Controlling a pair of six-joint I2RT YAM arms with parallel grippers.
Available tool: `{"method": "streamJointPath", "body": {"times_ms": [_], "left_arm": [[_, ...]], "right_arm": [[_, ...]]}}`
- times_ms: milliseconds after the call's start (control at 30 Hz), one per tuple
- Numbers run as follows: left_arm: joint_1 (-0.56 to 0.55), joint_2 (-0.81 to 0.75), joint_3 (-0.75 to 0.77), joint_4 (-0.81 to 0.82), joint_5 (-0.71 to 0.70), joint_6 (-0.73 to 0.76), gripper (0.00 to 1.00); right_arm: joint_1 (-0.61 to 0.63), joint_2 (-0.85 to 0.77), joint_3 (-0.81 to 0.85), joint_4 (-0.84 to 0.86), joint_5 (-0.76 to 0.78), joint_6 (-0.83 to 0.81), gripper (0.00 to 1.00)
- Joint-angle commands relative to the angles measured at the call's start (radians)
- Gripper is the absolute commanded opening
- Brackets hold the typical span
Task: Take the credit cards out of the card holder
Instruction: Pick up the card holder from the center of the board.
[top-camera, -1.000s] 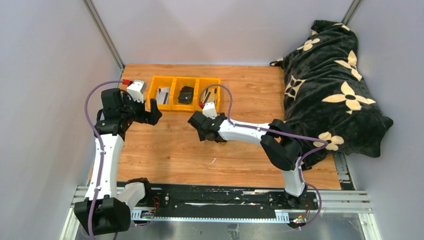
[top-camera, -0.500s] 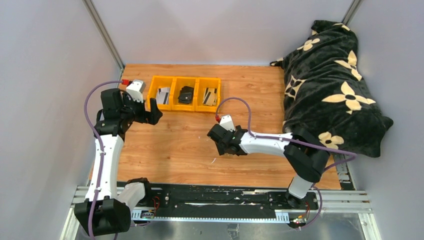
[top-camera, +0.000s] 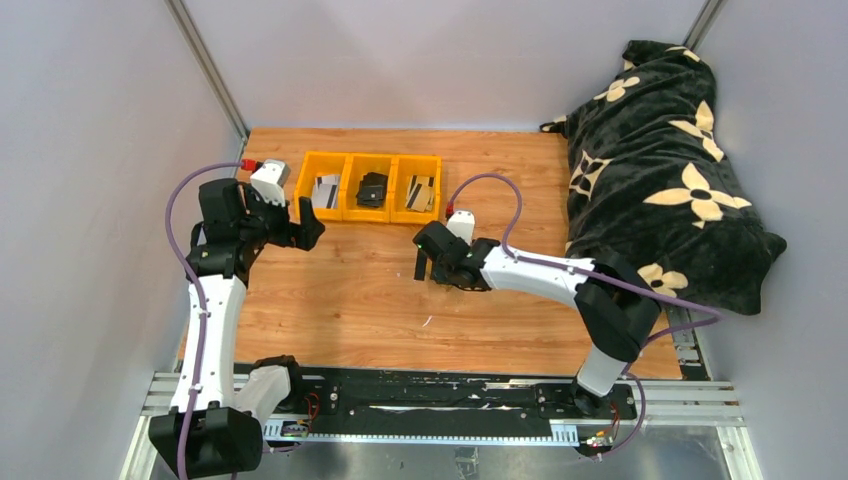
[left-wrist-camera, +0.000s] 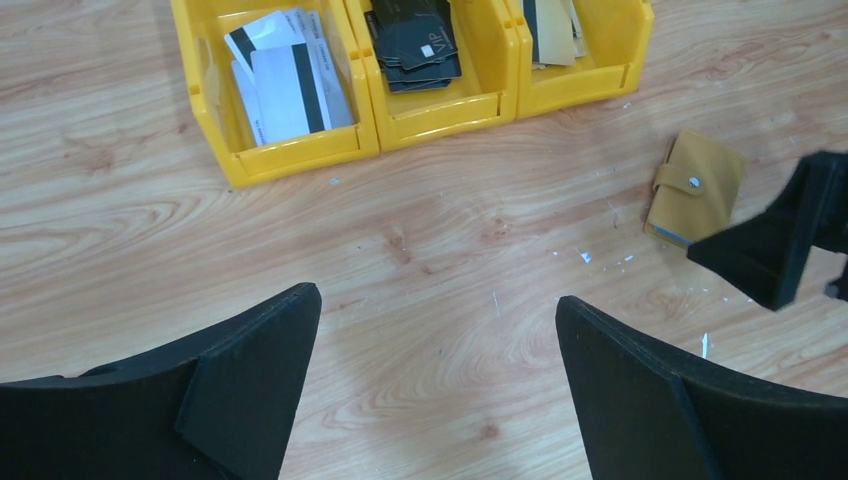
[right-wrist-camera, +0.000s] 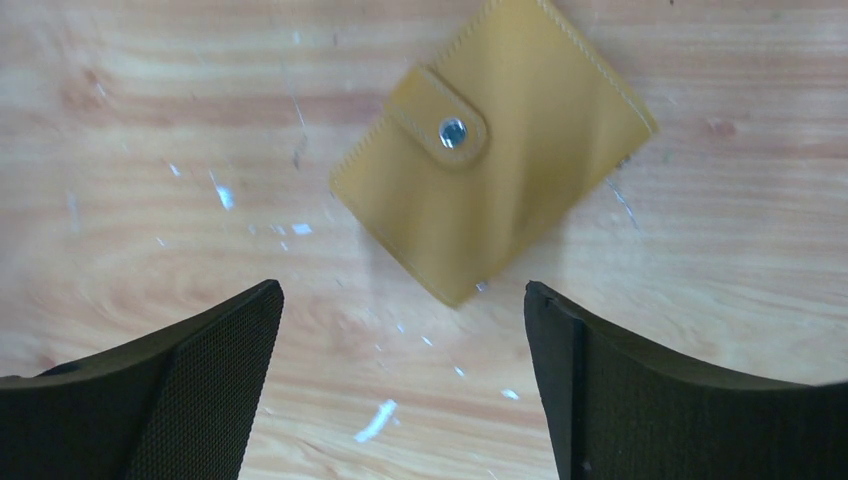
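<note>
Now our right claw (right-wrist-camera: 400, 300) hangs over the card holder (right-wrist-camera: 495, 150).
Having swung away from the yellow bins (left-wrist-camera: 300, 155) a second ago, it hovers with its jaws apart, gripping nothing. The holder lies snapped shut on the worktop (top-camera: 340, 300), so we judge extraction not yet begun. Our left claw (left-wrist-camera: 437, 298) waits well aside, likewise spread and empty.

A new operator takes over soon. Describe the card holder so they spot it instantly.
On the wooden table, find the row of three yellow bins. On the bare wood just nearer than the rightmost bin, below the open right gripper, lies the card holder. Unlike the bins' loose cards, it is a mustard-yellow folded wallet closed by a snap tab.
</note>
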Motion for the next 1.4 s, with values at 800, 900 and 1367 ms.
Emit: {"method": "streamJointPath", "body": {"times_ms": [800, 900, 1367], "left_arm": [[0.007, -0.058, 0.021, -0.001, 0.044, -0.029, 1.0], [0.006, -0.058, 0.021, -0.001, 0.046, -0.032, 1.0], [0.006, -0.054, 0.023, -0.002, 0.043, -0.026, 1.0]], "right_arm": [[-0.106, 0.211, 0.036, -0.105, 0.112, 0.165, 0.9], [-0.101, 0.187, 0.058, -0.086, 0.083, 0.13, 0.91], [-0.099, 0.219, 0.203, -0.201, 0.144, 0.155, 0.91]]}}
